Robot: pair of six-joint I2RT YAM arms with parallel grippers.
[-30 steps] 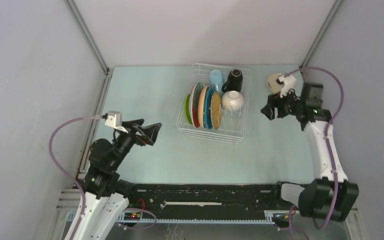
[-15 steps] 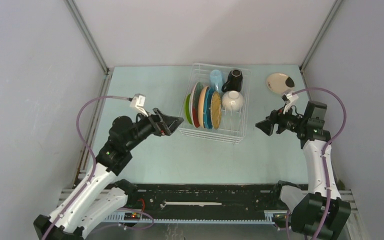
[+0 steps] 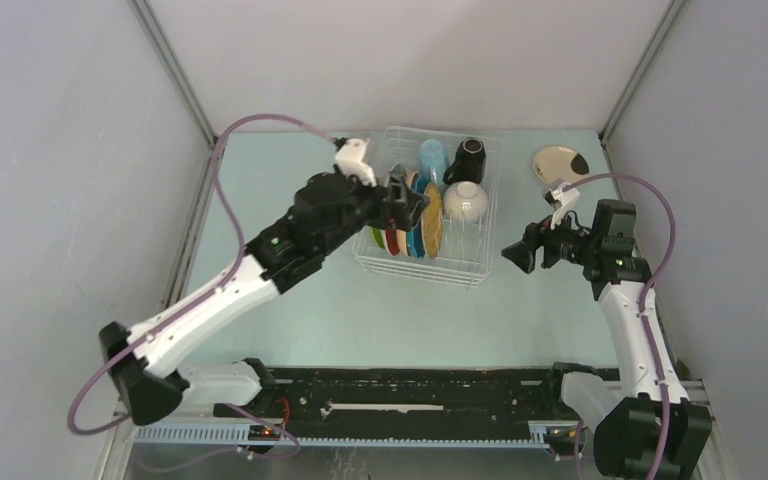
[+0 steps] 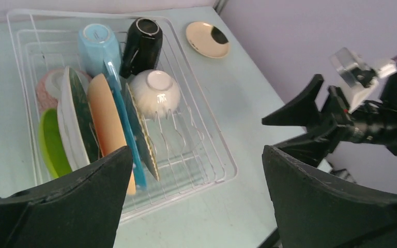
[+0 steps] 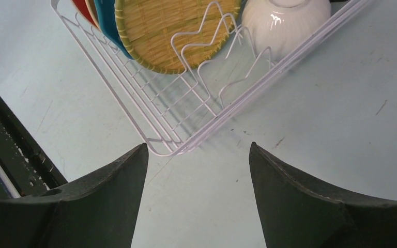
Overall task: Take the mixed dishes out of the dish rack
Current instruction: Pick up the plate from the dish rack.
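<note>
Just beyond the spread left fingers (image 4: 72, 201) stand the racked plates (image 4: 106, 119).

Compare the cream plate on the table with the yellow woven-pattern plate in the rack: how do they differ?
The round cream plate lies flat on the pale table, outside the white wire dish rack; the yellow woven-pattern plate stands on edge among the rack's tines. The cream plate is smooth with a dark patch at one side; the woven plate is textured all over. Both are round.
</note>
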